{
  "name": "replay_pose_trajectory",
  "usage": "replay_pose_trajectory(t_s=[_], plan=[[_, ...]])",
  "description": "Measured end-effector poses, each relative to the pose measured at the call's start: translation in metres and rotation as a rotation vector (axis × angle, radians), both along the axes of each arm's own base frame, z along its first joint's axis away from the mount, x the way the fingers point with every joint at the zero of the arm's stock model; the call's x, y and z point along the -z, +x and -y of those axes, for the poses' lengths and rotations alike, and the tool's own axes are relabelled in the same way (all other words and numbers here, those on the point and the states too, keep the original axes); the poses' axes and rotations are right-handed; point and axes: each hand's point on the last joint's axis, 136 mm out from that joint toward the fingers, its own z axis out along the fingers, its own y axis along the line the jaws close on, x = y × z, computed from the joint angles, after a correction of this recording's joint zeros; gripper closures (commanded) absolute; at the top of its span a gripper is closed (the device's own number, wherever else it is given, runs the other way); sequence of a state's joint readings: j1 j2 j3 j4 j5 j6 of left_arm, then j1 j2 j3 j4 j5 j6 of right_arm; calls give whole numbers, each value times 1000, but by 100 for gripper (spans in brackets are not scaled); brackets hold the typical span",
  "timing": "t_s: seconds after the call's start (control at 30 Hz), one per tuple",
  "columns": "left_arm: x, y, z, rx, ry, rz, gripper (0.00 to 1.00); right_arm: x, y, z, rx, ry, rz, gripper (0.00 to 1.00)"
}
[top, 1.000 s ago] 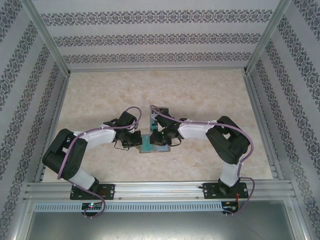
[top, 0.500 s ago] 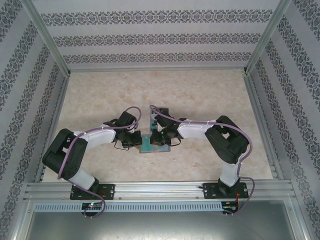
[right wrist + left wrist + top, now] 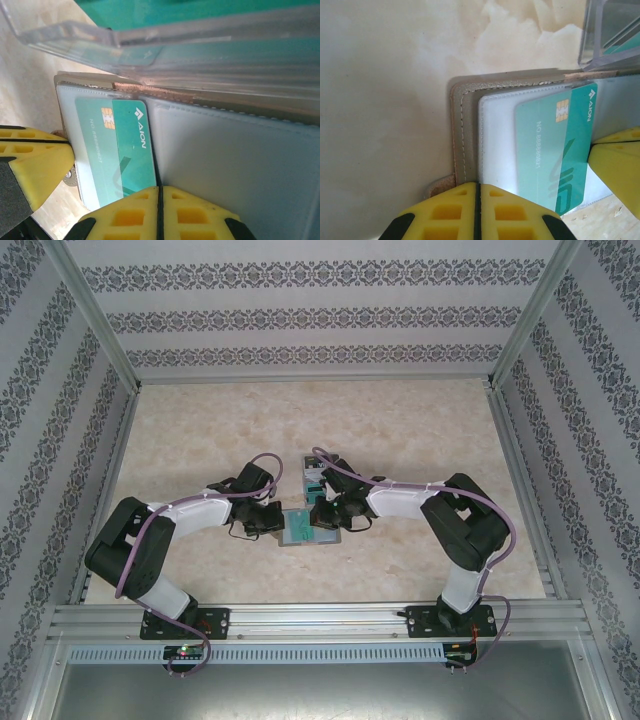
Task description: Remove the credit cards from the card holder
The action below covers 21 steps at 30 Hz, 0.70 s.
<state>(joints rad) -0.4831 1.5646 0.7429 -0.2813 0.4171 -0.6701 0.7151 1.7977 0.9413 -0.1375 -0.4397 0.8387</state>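
The card holder (image 3: pixel 312 530) lies open on the table between both grippers; its grey-brown stitched edge (image 3: pixel 462 135) frames a bluish-grey pocket panel (image 3: pixel 235 170). A teal credit card (image 3: pixel 555 145) with a gold chip lies face up on the left panel (image 3: pixel 117 150), partly out of its pocket. A clear plastic box (image 3: pixel 200 35) stands on the table behind the holder with another teal card behind it. My left gripper (image 3: pixel 478 186) is shut, its tips pressing on the holder's outer edge. My right gripper (image 3: pixel 160 189) is shut, its tips on the fold beside the card.
The holder rests on a pale marbled tabletop (image 3: pixel 400 430) fenced by metal rails and patterned walls. The right gripper's yellow finger (image 3: pixel 620 165) shows at the card's far side; the left gripper's finger (image 3: pixel 30 160) sits close by the holder's left edge.
My right arm has shifted a little to the right, uncovering more of the teal card. The left arm has stayed put.
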Motion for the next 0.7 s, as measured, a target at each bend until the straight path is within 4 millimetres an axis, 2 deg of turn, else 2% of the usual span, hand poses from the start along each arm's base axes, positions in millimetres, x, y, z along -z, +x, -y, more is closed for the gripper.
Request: replay_pose_trajectory(t_s=[0.07, 0.13, 0.53, 0.7], plan=[[0, 0, 0, 0, 0, 0, 100, 0, 0, 0, 0, 0, -1, 88], [0, 0, 0, 0, 0, 0, 100, 1, 0, 0, -2, -1, -2, 86], [0, 0, 0, 0, 0, -1, 100, 3, 0, -14, -30, 20, -17, 85], [0, 0, 0, 0, 0, -1, 100, 2, -1, -18, -38, 28, -13, 82]])
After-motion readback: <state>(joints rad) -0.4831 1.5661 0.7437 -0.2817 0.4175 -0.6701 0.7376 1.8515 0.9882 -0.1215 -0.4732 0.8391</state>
